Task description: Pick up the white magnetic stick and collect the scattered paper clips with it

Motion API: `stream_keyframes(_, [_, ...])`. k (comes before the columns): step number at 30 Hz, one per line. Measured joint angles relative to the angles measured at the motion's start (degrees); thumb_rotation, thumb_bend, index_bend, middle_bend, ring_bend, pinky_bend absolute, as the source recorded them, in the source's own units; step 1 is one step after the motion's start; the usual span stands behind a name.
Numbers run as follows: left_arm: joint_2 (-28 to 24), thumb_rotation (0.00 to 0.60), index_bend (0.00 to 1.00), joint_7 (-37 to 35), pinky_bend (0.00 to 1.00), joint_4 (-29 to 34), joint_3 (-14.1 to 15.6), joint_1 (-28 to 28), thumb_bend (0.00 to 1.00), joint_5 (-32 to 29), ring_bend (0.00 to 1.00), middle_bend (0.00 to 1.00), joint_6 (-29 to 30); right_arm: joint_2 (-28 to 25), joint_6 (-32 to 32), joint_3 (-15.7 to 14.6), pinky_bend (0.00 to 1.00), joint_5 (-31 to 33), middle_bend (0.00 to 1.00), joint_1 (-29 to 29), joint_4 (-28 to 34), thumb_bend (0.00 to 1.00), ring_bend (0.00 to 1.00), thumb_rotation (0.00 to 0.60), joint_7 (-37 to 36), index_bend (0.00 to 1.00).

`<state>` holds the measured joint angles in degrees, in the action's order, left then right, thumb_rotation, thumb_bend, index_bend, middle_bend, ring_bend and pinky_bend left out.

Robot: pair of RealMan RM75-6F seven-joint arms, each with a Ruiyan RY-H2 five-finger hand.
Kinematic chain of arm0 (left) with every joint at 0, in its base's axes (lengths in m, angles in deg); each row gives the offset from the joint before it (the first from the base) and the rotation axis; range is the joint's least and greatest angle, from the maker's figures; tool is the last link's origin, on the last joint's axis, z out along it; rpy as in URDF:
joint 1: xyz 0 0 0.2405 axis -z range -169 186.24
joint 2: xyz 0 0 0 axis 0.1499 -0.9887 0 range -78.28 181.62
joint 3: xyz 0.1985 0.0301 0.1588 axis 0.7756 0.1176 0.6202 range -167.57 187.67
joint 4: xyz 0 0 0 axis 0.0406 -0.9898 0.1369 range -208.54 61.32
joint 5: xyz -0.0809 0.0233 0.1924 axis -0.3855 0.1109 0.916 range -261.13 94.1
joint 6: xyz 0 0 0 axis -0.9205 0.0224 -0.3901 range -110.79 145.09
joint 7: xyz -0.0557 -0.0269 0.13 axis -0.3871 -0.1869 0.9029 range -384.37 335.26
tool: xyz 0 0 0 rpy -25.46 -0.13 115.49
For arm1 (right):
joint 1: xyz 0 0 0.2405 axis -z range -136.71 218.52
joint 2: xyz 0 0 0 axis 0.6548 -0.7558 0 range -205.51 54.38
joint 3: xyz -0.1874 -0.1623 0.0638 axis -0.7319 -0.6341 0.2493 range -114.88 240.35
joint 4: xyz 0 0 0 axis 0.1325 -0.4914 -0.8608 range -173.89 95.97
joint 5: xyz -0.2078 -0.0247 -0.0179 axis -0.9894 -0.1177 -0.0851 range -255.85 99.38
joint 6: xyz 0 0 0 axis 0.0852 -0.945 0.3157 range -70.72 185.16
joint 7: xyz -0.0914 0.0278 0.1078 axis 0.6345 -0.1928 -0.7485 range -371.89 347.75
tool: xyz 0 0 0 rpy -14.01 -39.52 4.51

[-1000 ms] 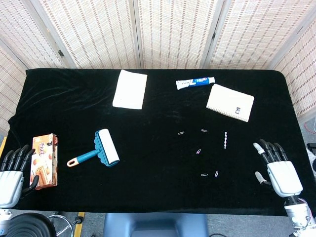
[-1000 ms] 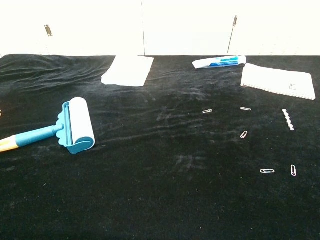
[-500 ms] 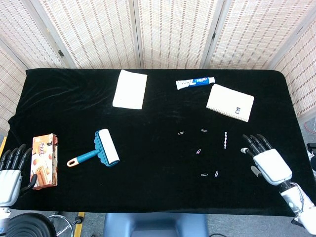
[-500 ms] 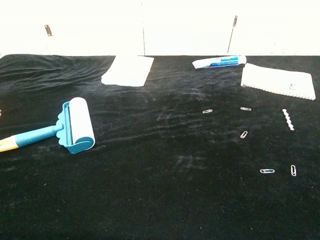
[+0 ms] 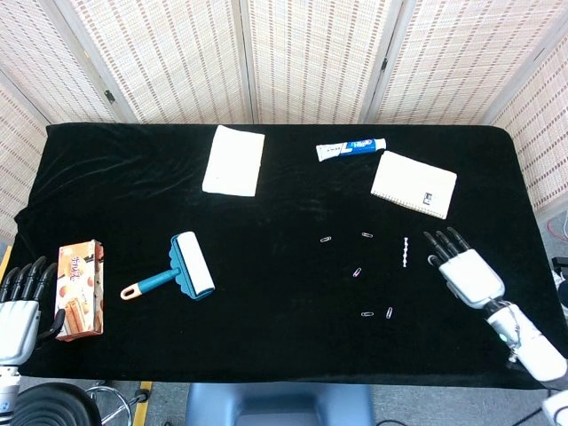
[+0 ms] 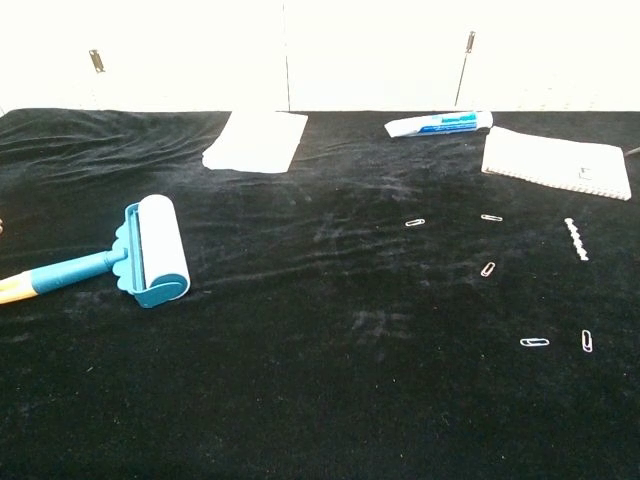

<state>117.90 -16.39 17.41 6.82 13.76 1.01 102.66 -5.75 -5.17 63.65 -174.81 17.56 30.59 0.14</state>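
The white magnetic stick (image 5: 406, 252) (image 6: 576, 239) lies on the black table right of centre. Several paper clips are scattered to its left and in front, among them one (image 5: 326, 239) (image 6: 414, 222), another (image 5: 357, 272) (image 6: 487, 268) and a third (image 5: 389, 312) (image 6: 586, 340). My right hand (image 5: 463, 264) hovers just right of the stick with fingers spread and nothing in it. My left hand (image 5: 18, 306) is at the table's front left edge, fingers apart, beside the snack box. Neither hand's body appears in the chest view.
A teal lint roller (image 5: 180, 269) (image 6: 140, 255) lies left of centre. A snack box (image 5: 78, 288) sits at the front left. At the back are a white cloth (image 5: 234, 160) (image 6: 256, 140), a toothpaste tube (image 5: 351, 147) (image 6: 438, 123) and a white notebook (image 5: 414, 184) (image 6: 556, 162).
My right hand has moved forward and leftward over the table, from the front right edge to just right of the magnetic stick. The left hand has slid slightly higher in frame.
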Motion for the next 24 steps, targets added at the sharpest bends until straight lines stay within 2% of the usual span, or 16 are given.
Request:
stream_keyframes(8, [0.2,0.600,0.02,-0.2,0.00,-0.6,-0.3,0.2,0.49,-1.4,0.00,0.00,-0.8,8.4,-1.2,-0.1,0.00,-1.7,0.00,-2.8,-13.0,0.34,0.00,0.600,-0.3,0.42])
stream_keyframes(12, [0.2,0.600,0.02,-0.2,0.00,-0.8,-0.6,0.5,0.49,-2.3,0.00,0.00,-1.6,12.7,-1.6,-0.6,0.00,-2.5,0.00,-4.6,-19.5,0.34,0.00,0.600,-3.2,0.43])
stream_keyframes(24, [-0.2,0.600,0.02,-1.3,0.00,-1.1,-1.1,1.5,0.49,-4.0,0.00,0.00,-4.0,22.0,-2.4,-2.4,0.00,-3.1,0.00,-7.6,-32.8,0.34,0.00,0.600,-10.5,0.43])
